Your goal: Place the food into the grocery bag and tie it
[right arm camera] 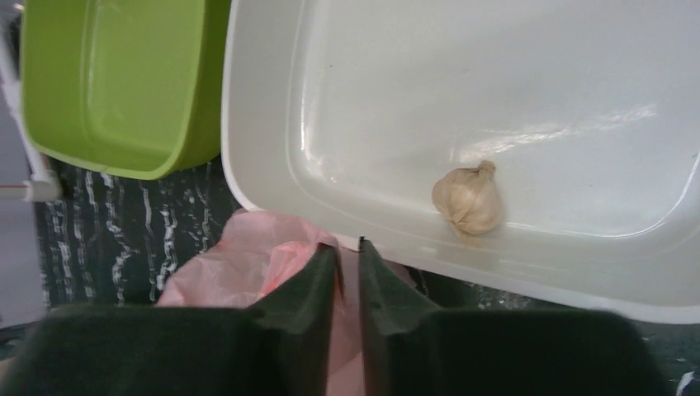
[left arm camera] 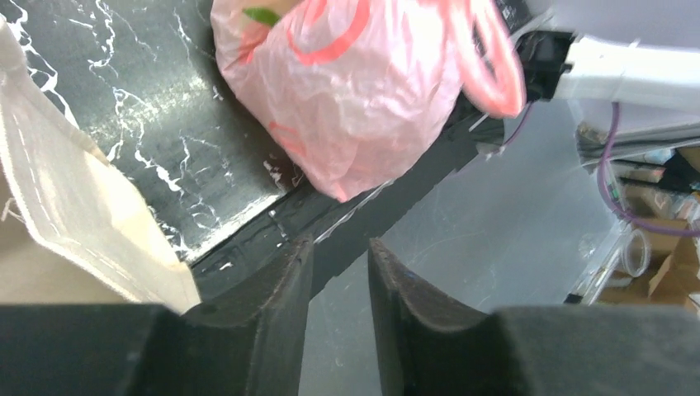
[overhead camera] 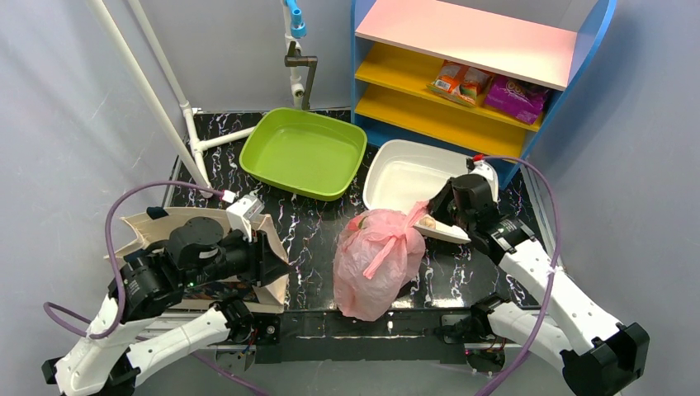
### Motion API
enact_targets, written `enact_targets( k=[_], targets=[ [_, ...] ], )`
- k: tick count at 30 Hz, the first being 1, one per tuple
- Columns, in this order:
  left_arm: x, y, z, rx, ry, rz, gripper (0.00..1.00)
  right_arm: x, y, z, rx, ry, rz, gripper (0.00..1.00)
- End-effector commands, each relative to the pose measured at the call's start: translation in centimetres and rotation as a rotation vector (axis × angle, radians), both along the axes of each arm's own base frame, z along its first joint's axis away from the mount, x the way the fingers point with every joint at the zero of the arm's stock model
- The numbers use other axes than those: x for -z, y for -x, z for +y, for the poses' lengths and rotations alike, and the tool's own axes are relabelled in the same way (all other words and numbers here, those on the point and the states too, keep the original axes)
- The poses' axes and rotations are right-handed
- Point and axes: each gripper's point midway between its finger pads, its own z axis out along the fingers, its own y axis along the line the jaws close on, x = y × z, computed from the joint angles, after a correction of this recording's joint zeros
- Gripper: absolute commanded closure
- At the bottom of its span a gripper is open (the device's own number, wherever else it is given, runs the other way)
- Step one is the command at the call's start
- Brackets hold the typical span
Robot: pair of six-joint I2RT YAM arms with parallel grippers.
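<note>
The pink grocery bag [overhead camera: 376, 260] stands full at the table's front middle, its handles crossed into a knot on top. A green piece of food [left arm camera: 262, 15] shows through the plastic [left arm camera: 363, 82]; the rest of the food is hidden inside. My right gripper [overhead camera: 435, 210] is at the bag's upper right. Its jaws [right arm camera: 347, 246] are nearly closed, with pink plastic [right arm camera: 248, 264] in the narrow gap. My left gripper [overhead camera: 279, 266] hovers left of the bag, over the tote. In its wrist view the jaws [left arm camera: 338, 245] stand a little apart with nothing between them.
A beige canvas tote [overhead camera: 165, 227] lies under the left arm. A green tub [overhead camera: 304, 153] and a white tray [overhead camera: 404, 169] sit behind the bag. A garlic bulb [right arm camera: 468, 198] lies in the tray [right arm camera: 272, 124]. A shelf [overhead camera: 462, 91] stands at the back right and white pipes [overhead camera: 165, 91] at the back left.
</note>
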Motion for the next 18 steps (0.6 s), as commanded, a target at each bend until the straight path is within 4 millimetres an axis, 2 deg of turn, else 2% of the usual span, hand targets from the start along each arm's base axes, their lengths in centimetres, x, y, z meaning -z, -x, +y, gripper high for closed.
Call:
enact_targets(
  k=[1, 3, 5, 6, 7, 9, 13, 18],
  targets=[
    [-2.0, -0.6, 0.5, 0.015, -0.047, -0.059, 0.56, -5.2, -0.5, 1.3, -0.083, -0.031, -0.103, 0.66],
    [-2.6, -1.0, 0.3, 0.017, -0.064, -0.07, 0.36, -6.2, -0.3, 1.0, -0.09, -0.007, -0.105, 0.53],
    [-3.2, -1.5, 0.1, 0.019, -0.089, -0.073, 0.22, -7.4, -0.1, 0.6, -0.097, 0.017, -0.111, 0.47],
    [-3.4, -1.8, 0.2, 0.013, -0.113, -0.073, 0.08, -7.9, 0.1, 0.4, -0.099, 0.027, -0.114, 0.44],
    [-3.7, -2.1, 0.4, 0.0, -0.141, -0.069, 0.03, -8.5, 0.1, 0.2, -0.097, 0.032, -0.12, 0.37],
    [-4.3, -3.4, 1.4, -0.068, -0.22, -0.078, 0.02, -9.6, 0.3, -0.1, -0.099, 0.044, -0.137, 0.31],
    [-6.2, -5.1, 3.8, -0.204, -0.327, -0.112, 0.02, -11.2, 0.5, -0.7, -0.084, 0.051, -0.169, 0.27],
    [-6.6, -5.7, 6.6, -0.316, -0.439, -0.117, 0.05, -12.9, 0.4, -1.0, -0.062, 0.036, -0.208, 0.25]
  ],
)
